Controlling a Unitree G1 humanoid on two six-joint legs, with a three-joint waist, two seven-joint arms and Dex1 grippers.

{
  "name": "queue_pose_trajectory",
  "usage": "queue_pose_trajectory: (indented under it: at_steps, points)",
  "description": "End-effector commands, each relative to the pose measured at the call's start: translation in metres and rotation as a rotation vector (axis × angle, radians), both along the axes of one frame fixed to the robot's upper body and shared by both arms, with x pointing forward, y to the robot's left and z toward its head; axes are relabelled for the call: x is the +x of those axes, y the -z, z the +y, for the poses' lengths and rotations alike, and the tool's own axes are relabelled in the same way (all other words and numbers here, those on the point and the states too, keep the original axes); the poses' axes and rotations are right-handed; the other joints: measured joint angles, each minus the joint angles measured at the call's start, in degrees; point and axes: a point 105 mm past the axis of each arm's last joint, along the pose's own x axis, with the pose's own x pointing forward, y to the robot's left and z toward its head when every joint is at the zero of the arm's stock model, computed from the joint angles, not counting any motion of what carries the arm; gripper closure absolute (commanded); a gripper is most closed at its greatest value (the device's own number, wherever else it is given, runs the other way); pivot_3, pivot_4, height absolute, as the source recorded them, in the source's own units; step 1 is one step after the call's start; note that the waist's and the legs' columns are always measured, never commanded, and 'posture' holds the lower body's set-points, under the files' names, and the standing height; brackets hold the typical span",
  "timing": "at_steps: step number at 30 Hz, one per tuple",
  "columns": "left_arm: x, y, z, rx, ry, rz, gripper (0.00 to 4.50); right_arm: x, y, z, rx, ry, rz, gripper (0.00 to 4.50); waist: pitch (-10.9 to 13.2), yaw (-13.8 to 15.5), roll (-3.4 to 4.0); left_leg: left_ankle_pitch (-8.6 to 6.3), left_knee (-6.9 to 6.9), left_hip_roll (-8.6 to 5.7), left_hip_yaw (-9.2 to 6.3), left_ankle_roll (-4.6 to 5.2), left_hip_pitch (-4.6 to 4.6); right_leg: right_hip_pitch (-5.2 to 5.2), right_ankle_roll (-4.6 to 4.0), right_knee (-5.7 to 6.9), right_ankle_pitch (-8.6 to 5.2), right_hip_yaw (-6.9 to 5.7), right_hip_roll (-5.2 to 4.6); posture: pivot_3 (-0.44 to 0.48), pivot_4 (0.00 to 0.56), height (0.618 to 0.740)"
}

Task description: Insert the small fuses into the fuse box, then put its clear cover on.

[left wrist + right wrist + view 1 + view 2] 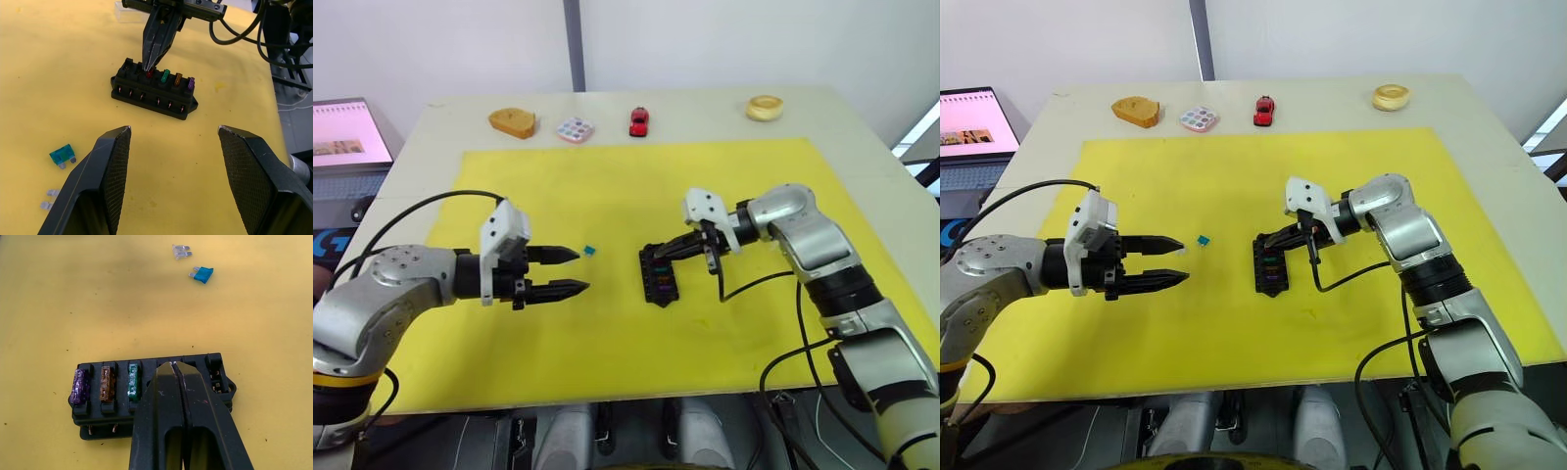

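Step in hand: the right gripper (152, 58) is pressing a red fuse (150, 73) into the fuse box (155, 91), its two fingers squeezed together with their tips on the fuse's top. Judging from this, the push should be going straight down along the slot, gently, so the blades are not bending and the light box is not sliding on the mat.
Right gripper: fingers closed flat against each other; whether they are pinching the fuse or only bearing on it, I cannot tell.
Left gripper (571, 271): fingers spread wide, holding nothing, hovering over the mat well to the left of the box.
Fuse box: lying directly beneath the right gripper's tips, a black moulded plastic block, ribbed into slots, with small metal pins showing along its side.
Seated fuses: green (133, 379), orange (105, 382) and purple (79, 386), sitting in a row beside the right gripper's tips, each translucent plastic.
Loose fuses: a teal fuse (62, 154) and a pale clear-grey fuse (47, 199), flat with twin metal blades, lying just beside the left gripper's fingers, apart from the box.
Clear cover (131, 11): a transparent shallow lid, lying on the mat beyond the right gripper.
Mat (607, 186): yellow, matte, slightly speckled.
Next call: two slots appear to be still waiting.
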Motion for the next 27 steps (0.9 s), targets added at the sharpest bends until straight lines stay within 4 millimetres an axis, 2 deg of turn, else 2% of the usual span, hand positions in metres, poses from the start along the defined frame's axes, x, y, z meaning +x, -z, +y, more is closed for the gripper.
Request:
queue_pose_trajectory:
  at_steps: [1,13,18,19,22,24,25,27]
  points:
    - [0.000,-0.010,0.001,-0.008,-0.005,-0.045,1.52,-0.003,0.011,-0.007,-0.054,0.011,-0.003,4.48,0.00,0.01,0.00,0.00,0.00,0.00,0.00,0.00,0.00,0.00,0.00,0.00,0.00,0.00,0.00,0.000,0.150,0.740]
    - [0.002,-0.012,0.003,-0.018,-0.015,-0.043,1.52,-0.011,0.027,-0.008,-0.123,-0.006,-0.045,4.48,-0.01,0.06,-0.01,0.00,0.00,0.00,-0.01,0.00,0.01,0.00,-0.01,-0.01,-0.01,0.00,-0.02,0.000,0.150,0.740]
    - [0.004,-0.012,0.005,-0.020,-0.022,-0.043,1.52,-0.005,0.016,-0.009,-0.081,0.020,-0.042,4.48,-0.01,0.07,-0.01,0.00,0.00,0.00,-0.01,0.00,0.02,0.01,-0.11,-0.01,-0.06,0.00,-0.03,0.000,0.150,0.740]
    - [0.004,-0.013,0.007,-0.024,-0.031,-0.042,1.52,-0.004,0.011,-0.009,-0.062,0.025,-0.041,4.48,-0.01,0.07,-0.01,0.00,0.00,0.00,-0.01,0.00,0.02,0.01,-0.12,-0.01,-0.07,0.00,-0.03,0.000,0.150,0.740]
    - [0.010,-0.014,0.023,-0.020,-0.103,-0.043,1.52,0.005,-0.033,-0.004,0.168,0.097,-0.014,4.48,0.01,0.00,-0.01,0.00,0.00,0.00,-0.01,0.00,0.01,-0.01,-0.15,-0.01,-0.08,0.00,-0.03,0.000,0.150,0.740]
    - [0.012,-0.016,0.035,-0.018,-0.148,-0.044,1.52,0.005,-0.055,-0.007,0.266,0.125,0.025,4.48,0.02,-0.06,0.02,0.00,0.00,0.01,-0.01,0.00,-0.10,-0.13,-0.15,0.00,-0.05,0.01,-0.04,0.000,0.150,0.740]
    - [0.015,-0.018,0.047,-0.013,-0.200,-0.055,1.52,0.004,-0.066,-0.014,0.312,0.153,0.041,4.48,0.03,-0.11,0.03,0.00,-0.01,0.01,-0.01,0.00,-0.16,-0.18,-0.10,0.01,-0.02,0.01,-0.06,0.000,0.150,0.740]
    - [0.029,-0.022,0.089,0.012,-0.383,-0.108,1.52,0.020,-0.079,-0.046,0.337,0.327,-0.066,4.48,0.03,0.04,0.03,0.00,-0.05,0.01,-0.01,0.00,-0.21,-0.25,-0.04,0.00,0.02,0.00,-0.08,0.000,0.150,0.740]
